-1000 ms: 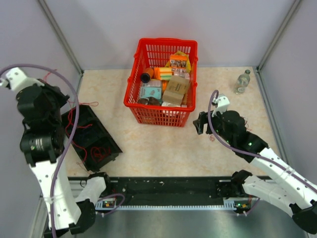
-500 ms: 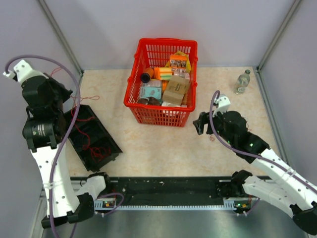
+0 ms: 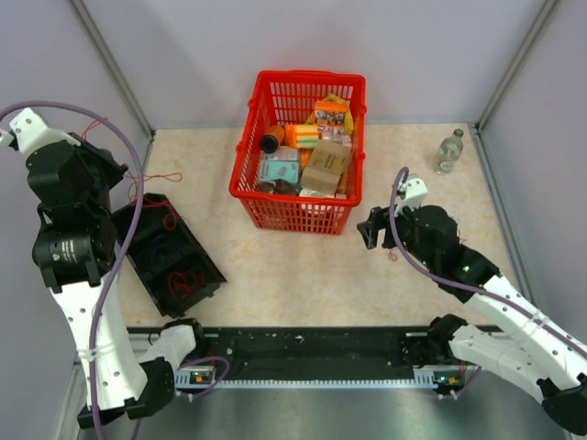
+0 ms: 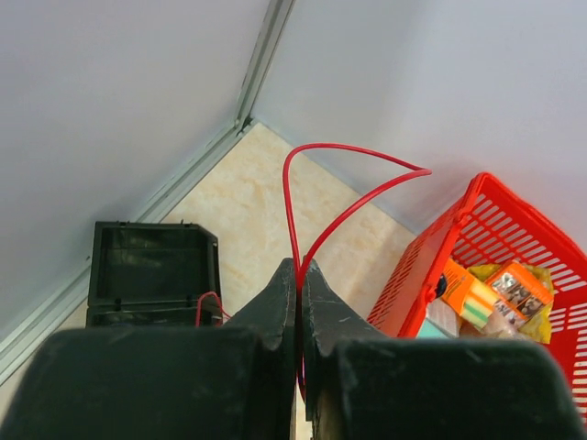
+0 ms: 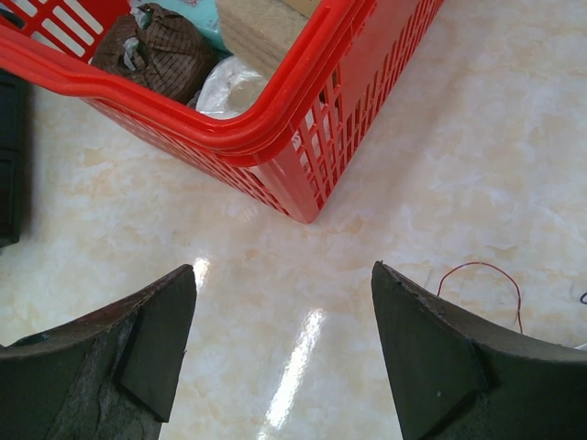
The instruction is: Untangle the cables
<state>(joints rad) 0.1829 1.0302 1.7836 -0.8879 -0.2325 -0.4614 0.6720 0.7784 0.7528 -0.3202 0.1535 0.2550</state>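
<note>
My left gripper (image 4: 300,266) is raised high at the left of the table, shut on a thin red cable (image 4: 286,197) that loops up out of its fingertips. In the top view the left gripper (image 3: 112,172) hangs just beyond the far left corner of the open black box (image 3: 156,247). Red strands trail from it over the table (image 3: 163,176), and more red cables (image 3: 188,280) lie coiled inside the box. My right gripper (image 5: 284,275) stands open and holds nothing, well above the table just off the red basket's near corner. A short red wire loop (image 5: 481,267) lies on the table by its right finger.
The red basket (image 3: 303,209), full of boxes and packets, stands mid-table, close ahead of the right gripper (image 3: 371,229). A small clear bottle (image 3: 448,151) stands at the far right. Grey walls close in the left, back and right sides.
The left arm swung a little right, then back left, with the red cable still pinched; the trailing strands over the box shifted. The right arm has not moved.
</note>
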